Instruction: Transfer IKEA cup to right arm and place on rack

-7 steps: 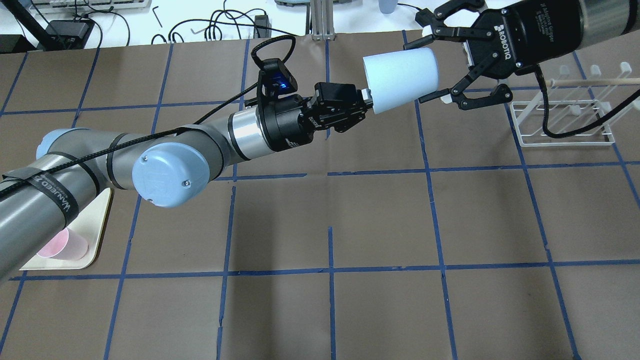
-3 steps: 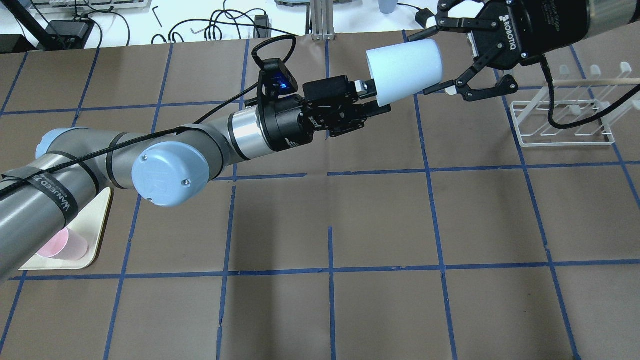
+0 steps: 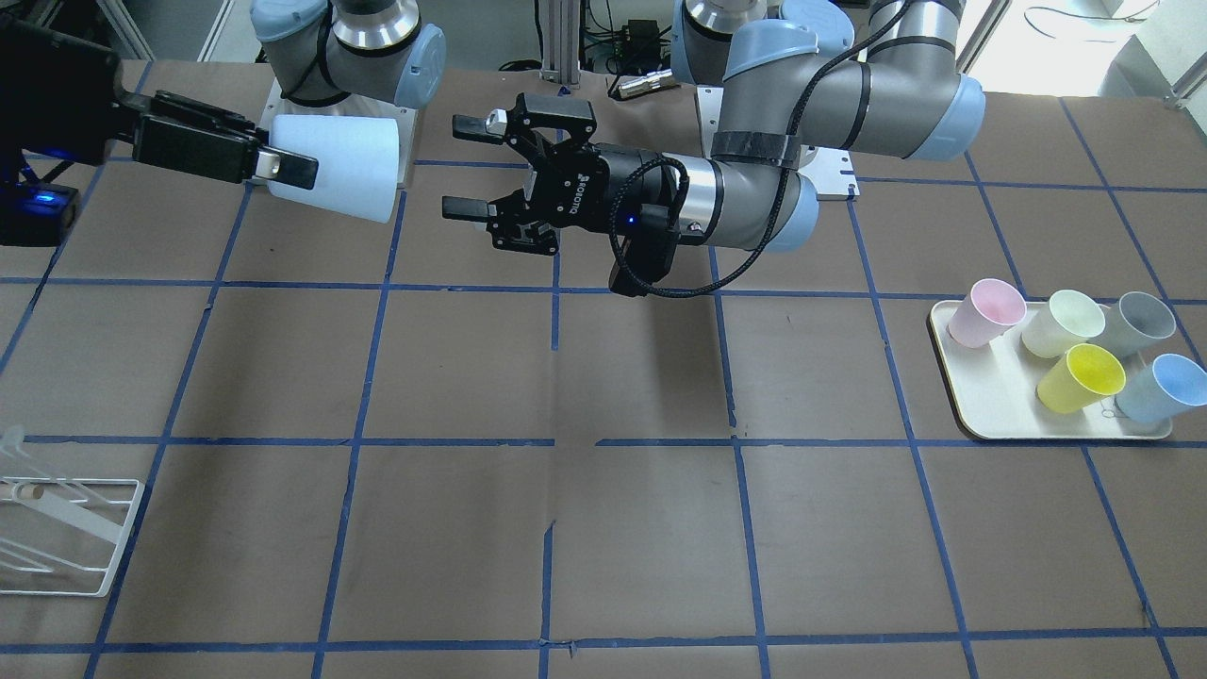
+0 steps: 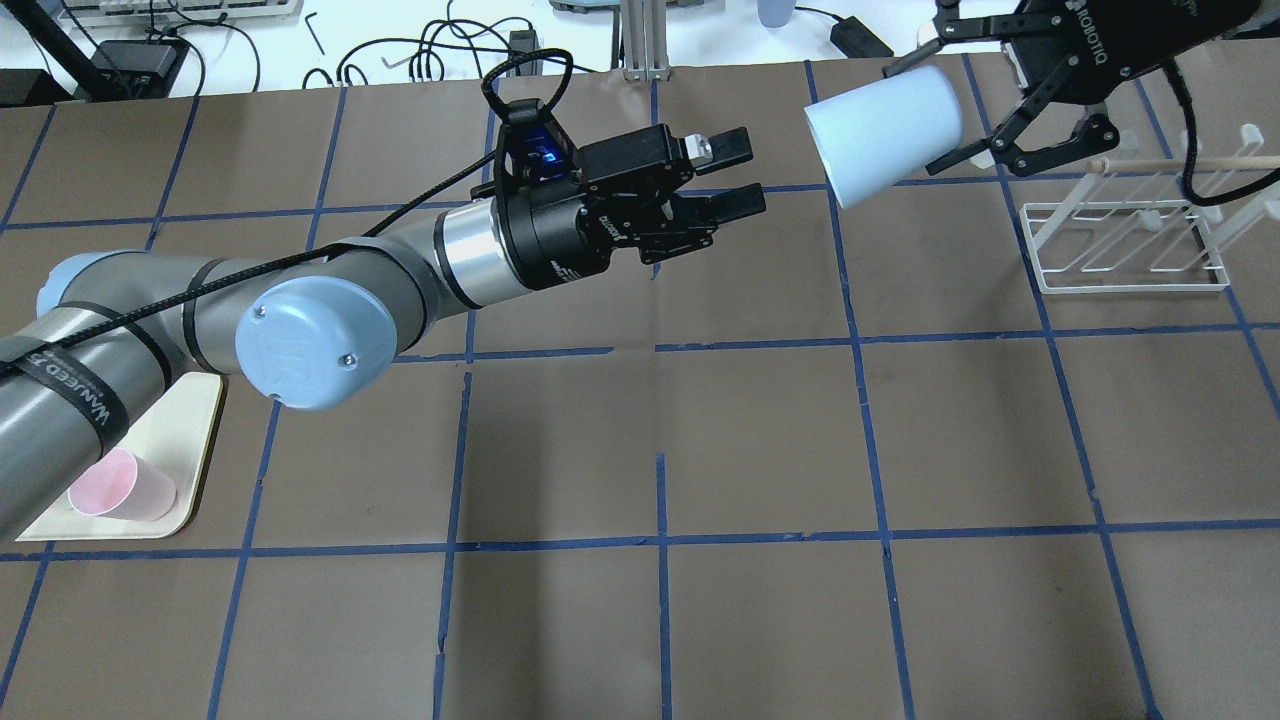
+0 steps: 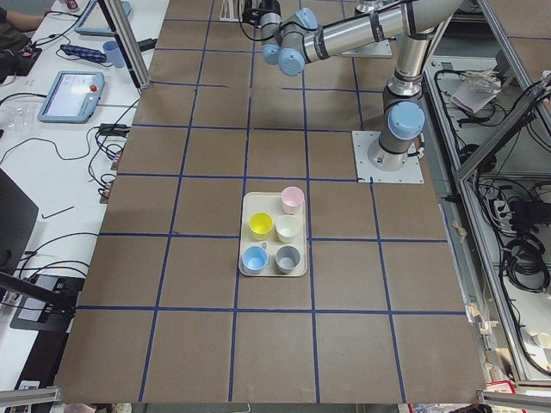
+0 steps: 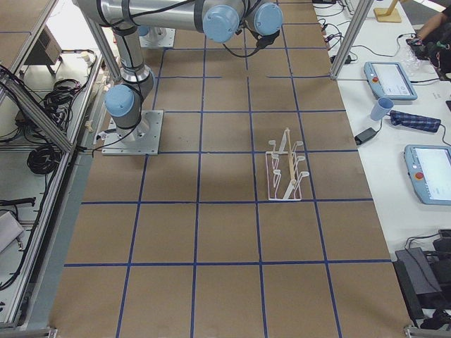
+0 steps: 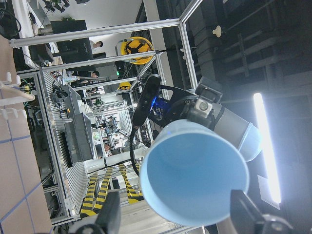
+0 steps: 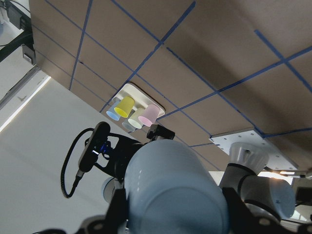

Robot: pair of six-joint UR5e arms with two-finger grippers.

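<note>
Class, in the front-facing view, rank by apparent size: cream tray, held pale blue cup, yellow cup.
1. cream tray, largest
2. held pale blue cup
3. yellow cup, smallest, though the blue one hangs above the table, so distance from the camera may skew this.

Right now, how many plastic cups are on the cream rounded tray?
5 on the cream rounded tray. Row nearer the robot: pink plastic cup, pale green cup, grey cup. Farther row: yellow cup, pale blue cup. None seems hidden.

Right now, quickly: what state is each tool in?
Left tool: open, holding nothing.
Right tool: closed on the pale blue IKEA cup, held above the table.
</note>
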